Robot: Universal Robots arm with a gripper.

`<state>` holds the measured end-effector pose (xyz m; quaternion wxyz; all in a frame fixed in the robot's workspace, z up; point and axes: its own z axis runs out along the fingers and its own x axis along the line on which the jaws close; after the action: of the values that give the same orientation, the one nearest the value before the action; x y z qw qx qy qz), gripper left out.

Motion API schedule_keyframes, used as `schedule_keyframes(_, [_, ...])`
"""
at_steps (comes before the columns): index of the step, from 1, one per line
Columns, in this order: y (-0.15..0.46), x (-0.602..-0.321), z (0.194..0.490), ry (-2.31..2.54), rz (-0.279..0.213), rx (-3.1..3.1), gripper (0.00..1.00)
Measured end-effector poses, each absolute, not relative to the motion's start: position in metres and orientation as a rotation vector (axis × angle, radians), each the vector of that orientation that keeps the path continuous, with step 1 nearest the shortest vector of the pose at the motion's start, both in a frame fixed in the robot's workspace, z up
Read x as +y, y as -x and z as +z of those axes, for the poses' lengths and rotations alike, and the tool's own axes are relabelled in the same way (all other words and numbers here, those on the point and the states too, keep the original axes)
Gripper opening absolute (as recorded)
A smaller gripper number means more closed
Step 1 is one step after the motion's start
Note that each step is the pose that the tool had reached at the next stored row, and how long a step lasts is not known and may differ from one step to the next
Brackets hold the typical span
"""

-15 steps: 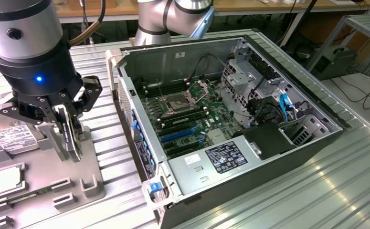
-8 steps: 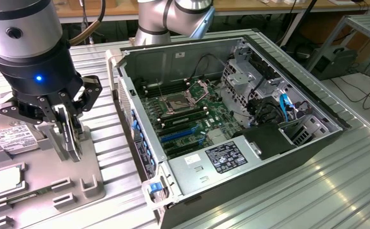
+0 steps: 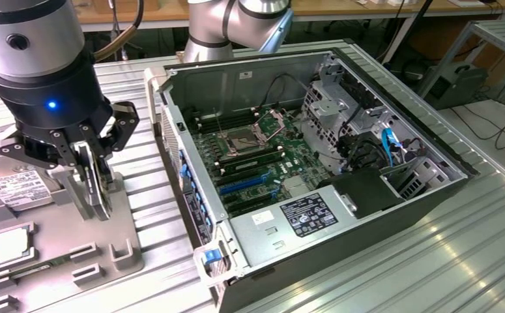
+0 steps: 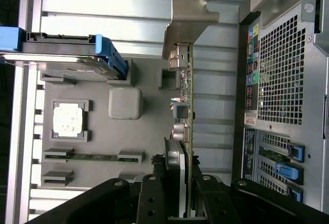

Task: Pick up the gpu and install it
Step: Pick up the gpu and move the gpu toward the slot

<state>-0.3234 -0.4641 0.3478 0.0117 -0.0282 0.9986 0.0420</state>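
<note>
We have the jaws clamped on the gpu [image 3: 98, 199], upright over the parts tray [image 3: 130, 222] beside the PC case [image 3: 234, 78]. Grab made; install not yet done.

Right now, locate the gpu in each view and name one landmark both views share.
Exterior view: the gpu hangs edge-on in the gripper, at the exterior view's left, over the grey tray.
Wrist view: the gpu runs edge-on out from the gripper, between the grey tray and the computer case.
Shared landmark: the processor chip seated in the tray.
</note>
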Motion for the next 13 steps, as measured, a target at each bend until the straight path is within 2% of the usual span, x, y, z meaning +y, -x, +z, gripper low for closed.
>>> schedule_keyframes(13, [0.3234,-0.4642,0.3543,0.088,0.131,3.114,0.28])
